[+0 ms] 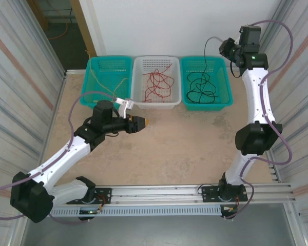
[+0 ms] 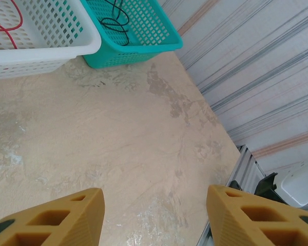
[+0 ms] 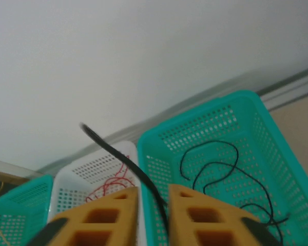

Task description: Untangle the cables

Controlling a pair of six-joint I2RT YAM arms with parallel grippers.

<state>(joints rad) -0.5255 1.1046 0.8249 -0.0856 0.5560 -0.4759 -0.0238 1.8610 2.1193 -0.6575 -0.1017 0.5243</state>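
Note:
A black cable point(image 1: 201, 84) lies coiled in the right teal basket point(image 1: 227, 84), and one strand of it rises to my right gripper point(image 1: 222, 47), held high above that basket. In the right wrist view this strand point(image 3: 118, 154) runs loosely through the gap between the parted fingers of my right gripper point(image 3: 154, 205), with the rest of the black cable point(image 3: 215, 169) below. A red cable point(image 1: 156, 84) lies in the white basket point(image 1: 138, 64). A yellow cable point(image 1: 105, 82) lies in the left teal basket point(image 1: 90, 77). My left gripper point(image 1: 143, 123) hovers open and empty over the bare table point(image 2: 143, 143).
The three baskets stand side by side along the table's far edge. Striped curtains close in both sides. An aluminium rail point(image 1: 169, 192) with the arm bases runs along the near edge. Bare tabletop point(image 1: 185, 143) stretches in front of the baskets.

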